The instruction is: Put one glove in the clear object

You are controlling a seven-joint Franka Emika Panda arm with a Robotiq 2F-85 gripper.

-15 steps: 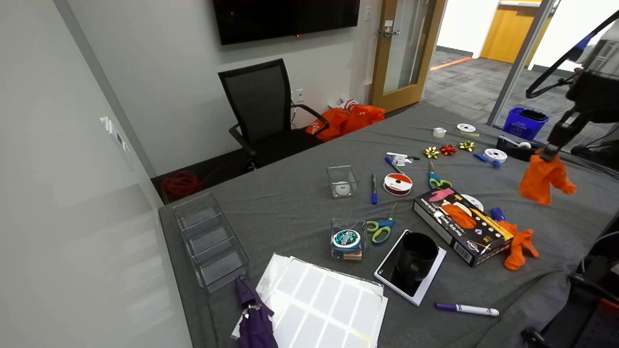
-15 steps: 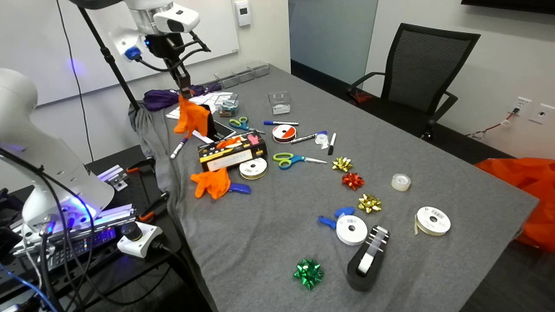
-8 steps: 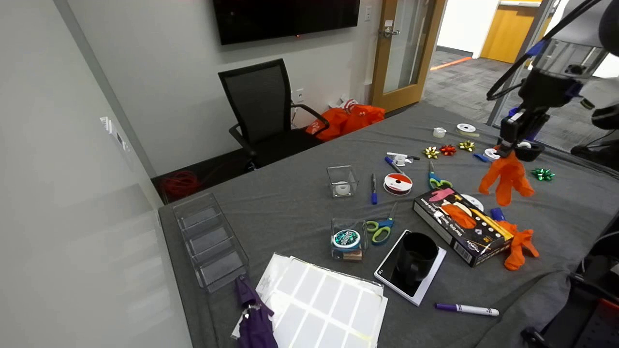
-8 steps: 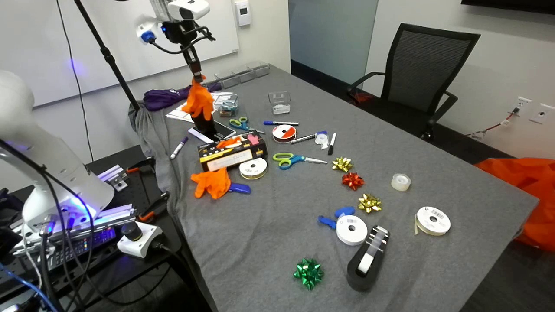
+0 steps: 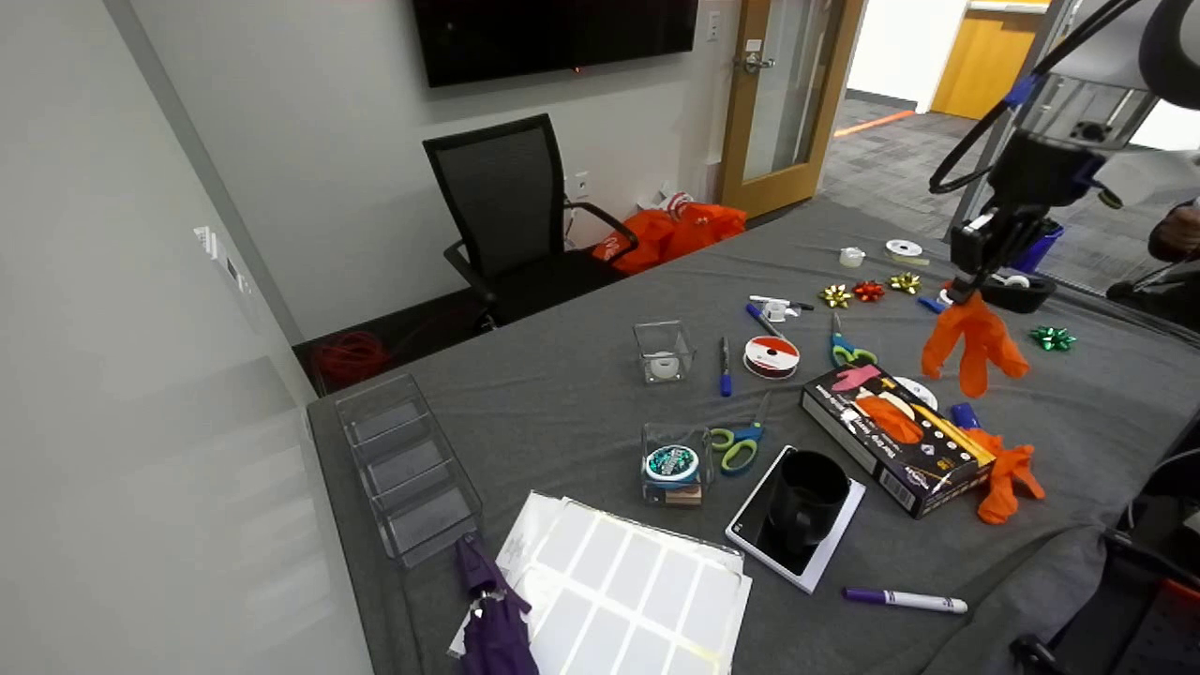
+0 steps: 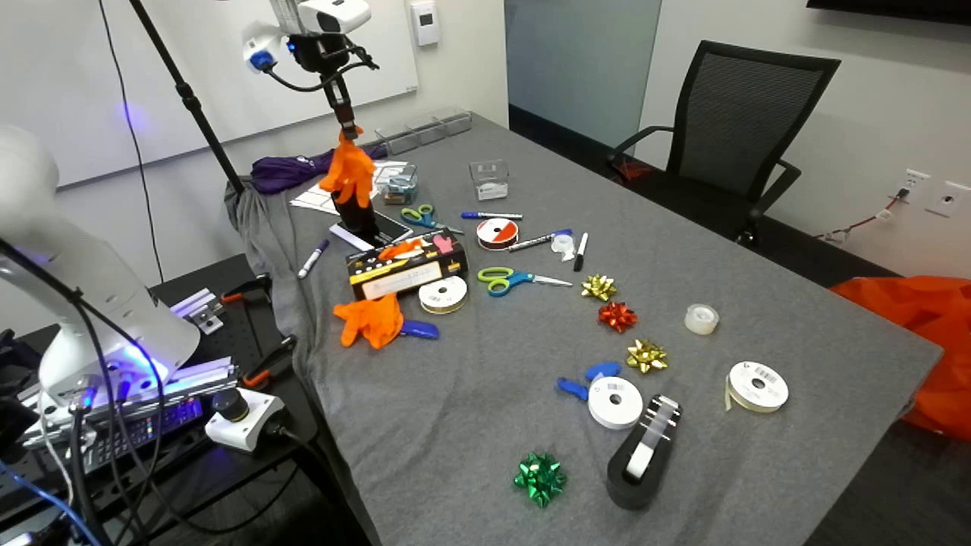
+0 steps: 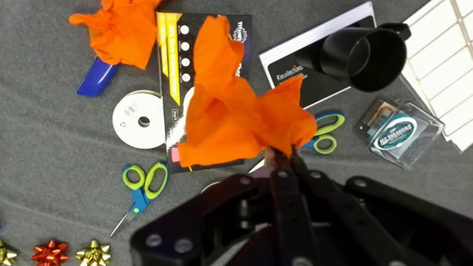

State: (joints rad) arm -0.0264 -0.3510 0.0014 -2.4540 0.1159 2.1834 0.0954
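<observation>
My gripper (image 5: 962, 289) is shut on the top edge of an orange glove (image 5: 975, 342). The glove hangs with fingers splayed, above the table in both exterior views. In the wrist view my gripper (image 7: 282, 153) pinches the glove (image 7: 221, 122), which hides part of the glove box. The second orange glove (image 6: 372, 320) lies on the table by the box. A small clear container (image 5: 664, 339) with a tape roll inside stands mid-table, left of my gripper in that view. Another clear container (image 7: 425, 123) holds a mint tin; it also shows in an exterior view (image 5: 677, 434).
The glove box (image 5: 898, 431) and a black mug (image 5: 808, 492) on a notebook stand near the gripper's side. Scissors (image 5: 741, 448), a marker (image 5: 725, 367) and a ribbon spool (image 5: 772, 357) lie around the clear containers. A long clear tray (image 5: 448, 459) lies at the table's edge.
My gripper has carried the glove leftward in an exterior view, and rightward in an exterior view, uncovering more of the mug there. The glove has turned. Table objects have not moved.
</observation>
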